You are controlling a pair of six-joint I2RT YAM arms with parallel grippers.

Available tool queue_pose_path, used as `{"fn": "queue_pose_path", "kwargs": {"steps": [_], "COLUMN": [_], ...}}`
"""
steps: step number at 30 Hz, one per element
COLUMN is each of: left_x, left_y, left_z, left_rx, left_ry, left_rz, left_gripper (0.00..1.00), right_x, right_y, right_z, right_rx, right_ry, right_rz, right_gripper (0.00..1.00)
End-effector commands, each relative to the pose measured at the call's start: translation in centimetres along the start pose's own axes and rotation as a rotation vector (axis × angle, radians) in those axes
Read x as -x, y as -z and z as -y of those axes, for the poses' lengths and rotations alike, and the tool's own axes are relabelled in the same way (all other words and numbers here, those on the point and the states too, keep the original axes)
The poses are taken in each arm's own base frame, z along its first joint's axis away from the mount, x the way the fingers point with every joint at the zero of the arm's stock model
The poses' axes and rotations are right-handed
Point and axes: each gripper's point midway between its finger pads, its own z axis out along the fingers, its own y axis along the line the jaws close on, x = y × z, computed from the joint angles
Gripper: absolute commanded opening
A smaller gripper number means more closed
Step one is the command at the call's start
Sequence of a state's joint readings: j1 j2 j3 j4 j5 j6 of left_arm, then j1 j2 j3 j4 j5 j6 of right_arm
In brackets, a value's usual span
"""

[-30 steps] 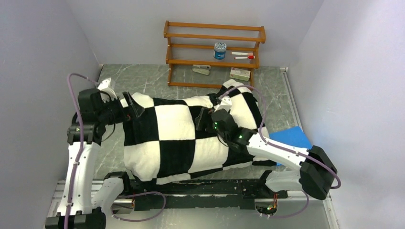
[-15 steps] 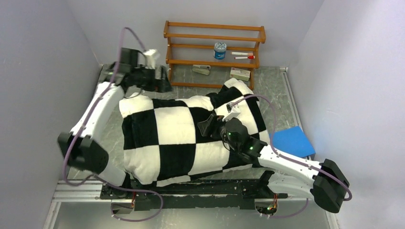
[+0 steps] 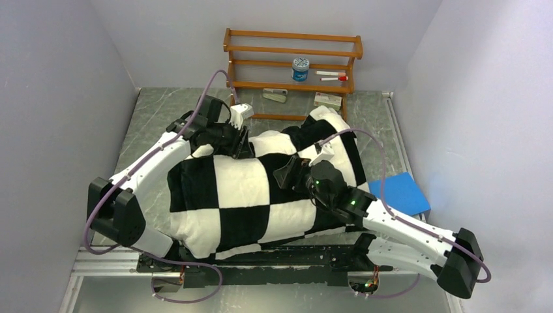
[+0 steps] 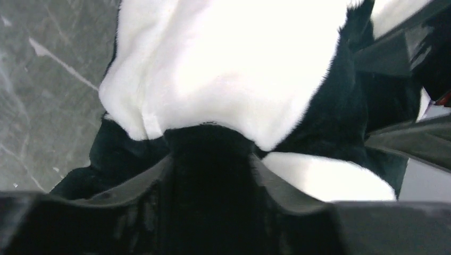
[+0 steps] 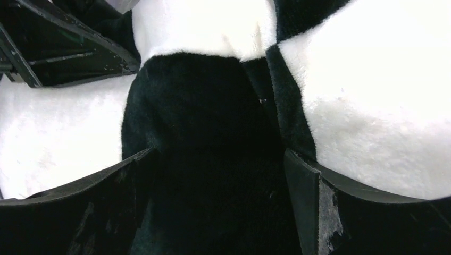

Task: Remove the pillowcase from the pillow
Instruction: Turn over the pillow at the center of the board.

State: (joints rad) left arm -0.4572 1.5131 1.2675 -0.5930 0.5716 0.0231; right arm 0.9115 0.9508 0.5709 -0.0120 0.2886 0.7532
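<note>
The black-and-white checkered pillowcase (image 3: 248, 195) lies stuffed and plump across the middle of the table; the pillow is hidden inside it. My left gripper (image 3: 240, 145) reaches over to the cover's far edge. In the left wrist view its jaws (image 4: 210, 159) pinch a ridge of black fabric of the pillowcase (image 4: 223, 64). My right gripper (image 3: 287, 173) presses down on the cover's right half. In the right wrist view its jaws (image 5: 218, 159) stand wide apart, with a black square of the pillowcase (image 5: 372, 95) bulging between them.
A wooden shelf rack (image 3: 292, 65) stands at the back, holding a blue-lidded jar (image 3: 300, 68) and markers (image 3: 332, 76), with small boxes (image 3: 327, 100) beneath. A flat blue pad (image 3: 401, 193) lies to the right of the cover. Walls close in on both sides of the grey table (image 3: 163, 111).
My left arm swung from the pillow's left side round to its far edge, came down on the cover and narrowed its jaws on fabric. The right gripper shifted only slightly.
</note>
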Motion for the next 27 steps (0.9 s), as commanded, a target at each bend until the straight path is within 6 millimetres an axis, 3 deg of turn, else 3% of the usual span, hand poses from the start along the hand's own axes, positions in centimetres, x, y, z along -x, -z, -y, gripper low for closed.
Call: {"fn": "queue_pose_path", "kwargs": {"steps": [1,2,4,7,10,13,15,18,21,27], "left_x": [-3.8,-3.5,-2.4,0.2,3.2,6.4,8.5,11.2,13.8,18.6], "left_y": [-0.3,-0.1,0.4,1.2,2.3,3.6,4.5,5.7,7.1,11.9], "left_z": [4.1,3.8,2.6,1.3,0.1,-1.1,-1.5,-0.9,1.1,6.8], "left_rx": [-0.14,-0.11,-0.018,0.092,0.145,0.196,0.217,0.21,0.153,0.0], "left_ry": [0.017,0.014,0.003,0.037,0.043,0.052,0.048,0.024,-0.006,-0.096], "left_rz": [-0.108,-0.101,-0.071,0.021,0.119,0.188,0.232,0.291,0.347,0.517], "left_gripper": [0.21,0.07,0.05,0.05,0.05,0.05,0.05,0.05,0.05,0.05], "right_x": [-6.0,-4.7,-2.9,-1.8,-2.9,-5.2,-7.2,-9.6,-9.3,-1.4], "right_y": [5.1,5.6,6.6,8.2,10.1,12.3,12.9,11.1,7.9,0.5], "right_z": [8.4,7.8,5.8,3.1,0.3,-2.6,-3.1,-0.6,2.2,-1.8], "right_rx": [-0.394,-0.399,-0.347,-0.228,-0.042,0.185,0.259,0.154,-0.037,0.021], "right_ry": [0.097,0.102,0.114,0.116,0.126,0.108,0.057,0.011,0.027,-0.008], "right_rz": [-0.312,-0.299,-0.304,-0.339,-0.432,-0.558,-0.621,-0.639,-0.563,-0.128], "right_gripper": [0.94,0.95,0.96,0.96,0.94,0.9,0.87,0.85,0.86,0.87]}}
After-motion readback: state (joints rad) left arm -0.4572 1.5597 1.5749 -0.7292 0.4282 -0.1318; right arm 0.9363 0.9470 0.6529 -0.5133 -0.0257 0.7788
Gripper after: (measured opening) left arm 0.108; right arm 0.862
